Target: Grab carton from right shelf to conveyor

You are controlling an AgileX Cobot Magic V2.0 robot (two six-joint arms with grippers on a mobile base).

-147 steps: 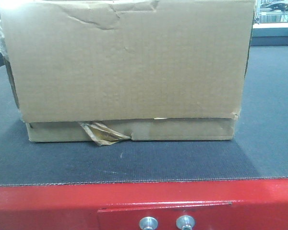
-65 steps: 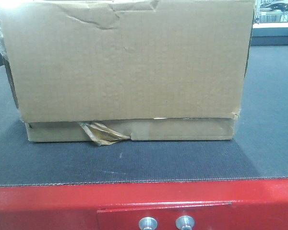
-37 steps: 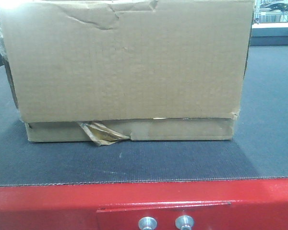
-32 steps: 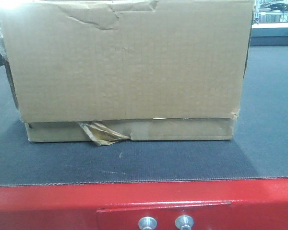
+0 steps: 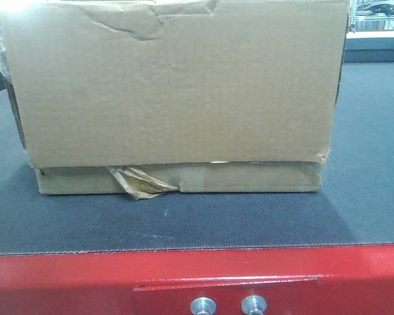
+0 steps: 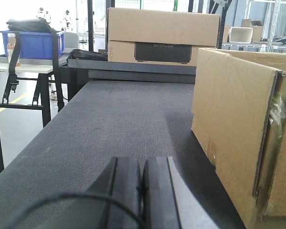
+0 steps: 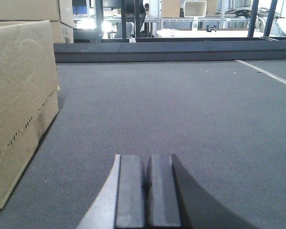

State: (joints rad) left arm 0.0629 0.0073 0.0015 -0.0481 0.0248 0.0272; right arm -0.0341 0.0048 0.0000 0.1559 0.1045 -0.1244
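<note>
A brown cardboard carton [image 5: 174,92] with a dented top edge and torn tape at its base rests on the dark grey conveyor belt [image 5: 368,164]. In the left wrist view the carton [image 6: 238,138] stands to the right of my left gripper [image 6: 142,164], which is shut and empty, low over the belt. In the right wrist view the carton [image 7: 19,95] stands to the left of my right gripper [image 7: 146,162], which is shut and empty, low over the belt. Neither gripper touches the carton.
The conveyor's red frame [image 5: 197,282] with two bolts runs along the front. Another carton [image 6: 162,40] stands beyond the belt's far end. A table with a blue bin [image 6: 31,43] stands to the left. Shelving and boxes stand in the background [image 7: 195,9].
</note>
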